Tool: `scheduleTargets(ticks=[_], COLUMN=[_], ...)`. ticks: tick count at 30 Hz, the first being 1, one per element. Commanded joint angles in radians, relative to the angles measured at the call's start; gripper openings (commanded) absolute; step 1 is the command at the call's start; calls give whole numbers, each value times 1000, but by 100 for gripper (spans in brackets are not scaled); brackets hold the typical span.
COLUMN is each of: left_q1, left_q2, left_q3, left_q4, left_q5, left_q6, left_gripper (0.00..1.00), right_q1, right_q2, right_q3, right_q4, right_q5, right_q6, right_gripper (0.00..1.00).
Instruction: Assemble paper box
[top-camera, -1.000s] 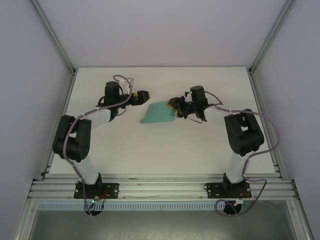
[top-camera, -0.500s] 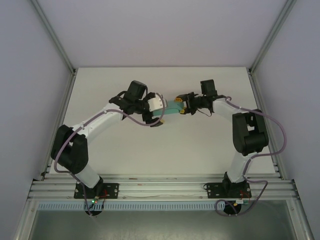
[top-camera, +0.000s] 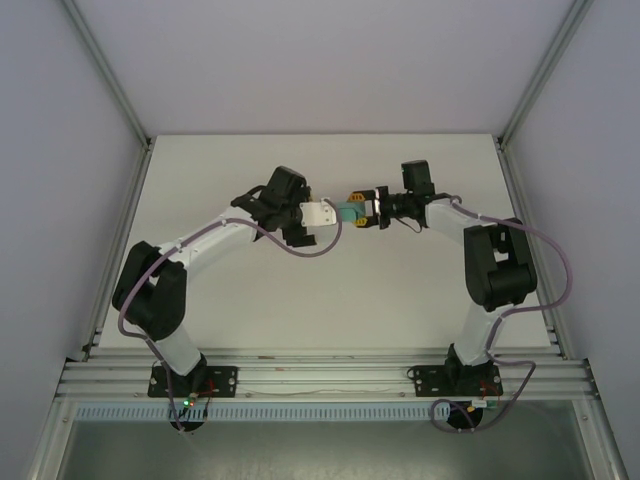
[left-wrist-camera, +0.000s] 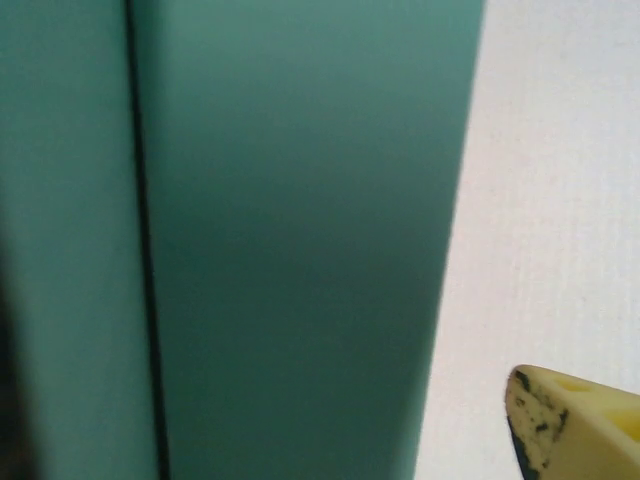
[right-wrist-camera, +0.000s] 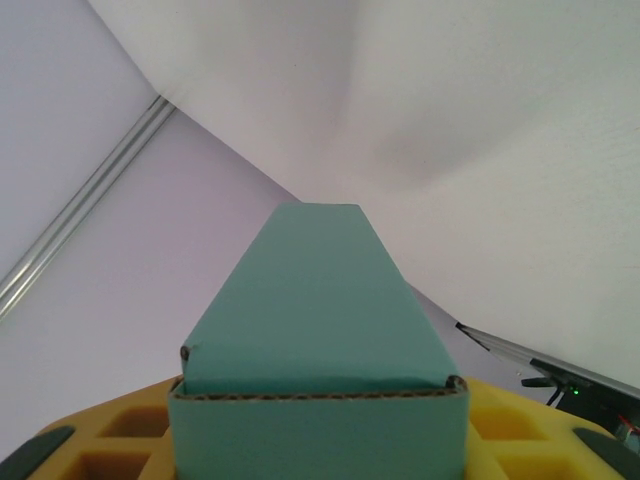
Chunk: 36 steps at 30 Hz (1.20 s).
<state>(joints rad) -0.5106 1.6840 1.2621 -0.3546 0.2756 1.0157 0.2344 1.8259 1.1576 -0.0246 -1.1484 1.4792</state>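
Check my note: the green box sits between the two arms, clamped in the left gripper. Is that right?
Not quite. The green box does sit between the two arms, but it is clamped in the right gripper, as the right wrist view shows. The left gripper is at the box's other end with its jaws open.

The paper box (top-camera: 346, 213) is seen folded into a small teal-green rectangular sleeve (one dark seam is shown along a face). It is held lengthwise from 9 to 3 o'clock, just 12 o'clock of the middle of the table (top-camera: 300, 300), and is clamped at its 3 o'clock end by the right gripper (top-camera: 364, 212).
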Motion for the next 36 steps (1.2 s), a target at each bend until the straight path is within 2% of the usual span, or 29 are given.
scheduleTargets(ticks=[1, 6, 7, 9, 10, 15, 21, 22, 24, 26, 29, 31, 32, 35, 36], left_q1=[3, 3, 3, 4, 3, 4, 6, 7, 9, 21, 40, 46, 49, 50, 50], left_q2=[9, -9, -11, -11, -11, -12, -10, -9, 0, 15, 53, 88, 117, 206, 238], left_q3=[3, -10, -10, -2, 0, 22, 41, 47, 69, 101, 172, 224, 254, 349, 381], left_q4=[49, 77, 76, 67, 62, 28, -12, -35, -83, -167, -347, -458, -513, -641, -680], left_q5=[-69, -38, -36, -34, -32, -31, -17, -13, -5, 35, 110, 134, 136, 130, 131], left_q6=[11, 9, 9, 7, 8, 17, 25, 34, 41, 63, 118, 154, 164, 165, 162], left_gripper=[83, 67, 64, 60, 60, 54, 49, 48, 46, 45, 46, 46, 46, 46, 46], right_q1=[23, 24, 25, 24, 23, 24, 7, -2, -24, -59, -109, -119, -118, -108, -99], right_q2=[-7, -13, -14, -17, -21, -37, -79, -98, -143, -195, -270, -313, -338, -437, -472], right_q3=[4, 15, 20, 25, 26, 14, -25, -31, -33, -32, -11, 30, 58, 53, 33], right_q4=[44, -9, -24, -61, -73, -77, -68, -80, -144, -200, -365, -488, -553, -549, -522], right_q5=[-100, -106, -104, -100, -94, -77, -24, 5, 72, 143, 322, 493, 624, 856, 886], right_q6=[35, -20, -37, -70, -79, -99, -139, -172, -257, -364, -589, -779, -868, -1082, -1161], right_gripper=[35, 43, 41, 42, 48, 50, 64, 72, 74, 99, 99, 100, 100, 100, 100])
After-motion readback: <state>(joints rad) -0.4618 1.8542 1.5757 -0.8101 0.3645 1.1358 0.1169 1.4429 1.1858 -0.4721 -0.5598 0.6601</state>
